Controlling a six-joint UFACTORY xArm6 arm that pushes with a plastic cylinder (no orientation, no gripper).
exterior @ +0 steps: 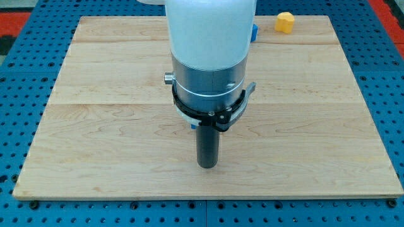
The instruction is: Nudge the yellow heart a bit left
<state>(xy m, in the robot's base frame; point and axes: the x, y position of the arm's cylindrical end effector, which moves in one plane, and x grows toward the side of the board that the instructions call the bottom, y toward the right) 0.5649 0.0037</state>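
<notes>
A yellow block (285, 22) lies at the top right of the wooden board (95, 126); its shape is hard to make out at this size. My tip (206, 165) rests on the board near the bottom centre, far below and to the left of the yellow block. A sliver of a blue block (254, 31) shows just right of the arm's white body, left of the yellow block. The arm hides the top centre of the board.
The arm's white and grey body (208, 57) fills the top centre of the view. A blue perforated table (19, 94) surrounds the board on all sides.
</notes>
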